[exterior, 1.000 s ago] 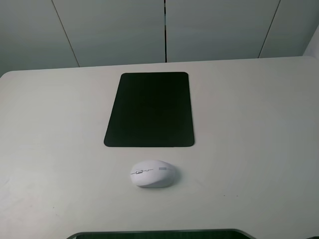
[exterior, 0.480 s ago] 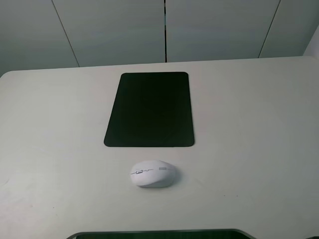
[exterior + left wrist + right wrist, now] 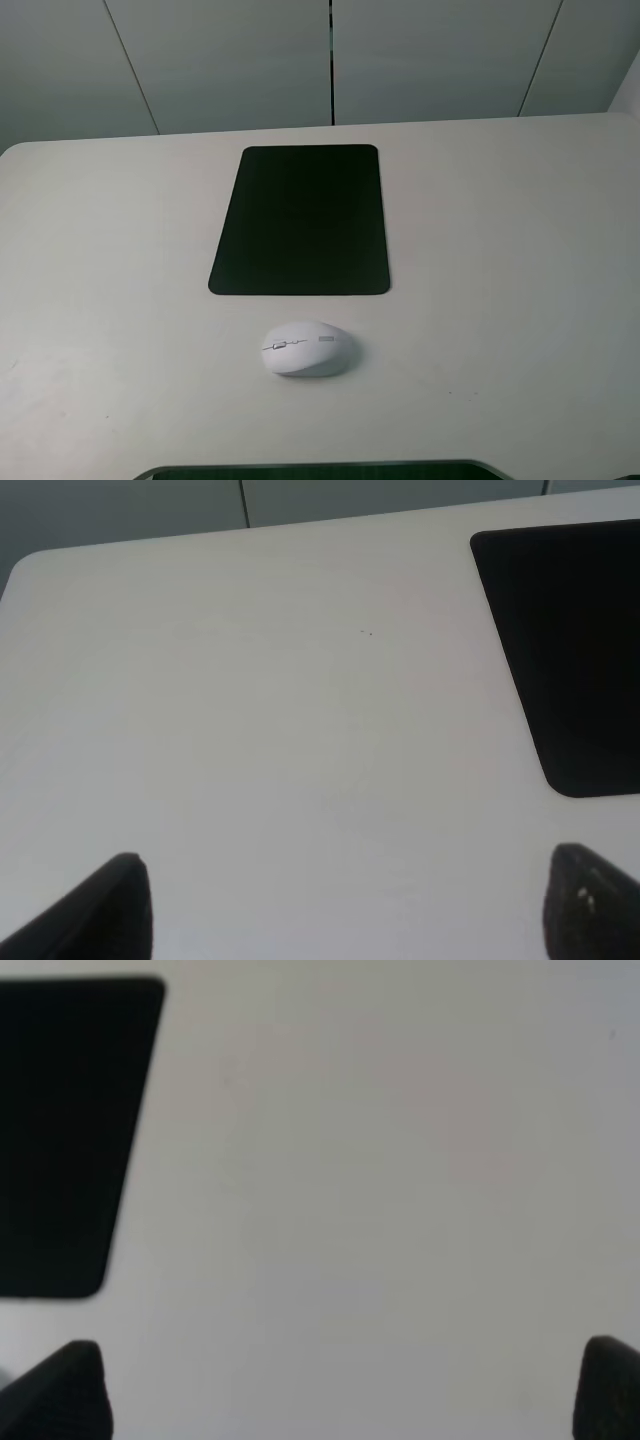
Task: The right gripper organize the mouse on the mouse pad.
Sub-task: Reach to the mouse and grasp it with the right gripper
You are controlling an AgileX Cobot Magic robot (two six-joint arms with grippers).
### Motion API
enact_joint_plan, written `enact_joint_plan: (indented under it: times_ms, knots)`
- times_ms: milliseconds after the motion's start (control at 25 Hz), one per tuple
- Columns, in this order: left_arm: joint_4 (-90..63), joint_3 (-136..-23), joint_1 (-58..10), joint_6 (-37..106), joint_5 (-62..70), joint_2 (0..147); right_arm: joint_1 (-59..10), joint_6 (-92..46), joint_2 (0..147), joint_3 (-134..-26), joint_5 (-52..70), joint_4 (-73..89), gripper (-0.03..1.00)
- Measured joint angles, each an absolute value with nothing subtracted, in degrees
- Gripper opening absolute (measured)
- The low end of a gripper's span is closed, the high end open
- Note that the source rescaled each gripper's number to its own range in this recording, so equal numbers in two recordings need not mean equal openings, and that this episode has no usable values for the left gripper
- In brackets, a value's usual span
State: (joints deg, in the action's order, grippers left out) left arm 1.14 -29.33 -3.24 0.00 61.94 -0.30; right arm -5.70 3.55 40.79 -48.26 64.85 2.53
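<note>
The mouse (image 3: 306, 348) is lying on the bare counter (image 3: 500, 250), just beside the near short edge of the mouse pad (image 3: 300, 220) but apart from it, its long axis running across the pad's width; the pad is carrying nothing. The right pincer (image 3: 335, 1395) is hanging above the counter with its fingers spread wide and gripping nothing; the left pincer (image 3: 345, 910) is likewise gaping wide and empty; neither is showing in the high view. Judging by its looks, the mouse is probably light, rigid and smooth-shelled, so it is likely going to slip under a pinch on the domed top; the safer hold is looking to be across the narrow flanks, low down, with the fingers straddling the body; a hard squeeze is risking pressing the buttons or the scroll wheel.
</note>
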Motion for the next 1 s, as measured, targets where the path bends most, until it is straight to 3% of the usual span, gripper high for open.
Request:
enact_joint_plan:
  times_ms: [360, 640, 1000]
  knots:
    - [1.1, -29.3, -3.2, 0.0, 61.9, -0.3, -18.2, -1.1, 63.6, -48.4, 55.7, 2.3, 1.00]
    - [1.1, -29.3, -3.2, 0.0, 61.9, -0.3, -30.4, -13.3, 79.6, -49.4, 49.4, 3.6, 1.00]
    - [1.1, -29.3, -3.2, 0.0, 61.9, -0.3, -41.4, -31.8, 94.7, -57.1, 50.7, 4.4, 1.00]
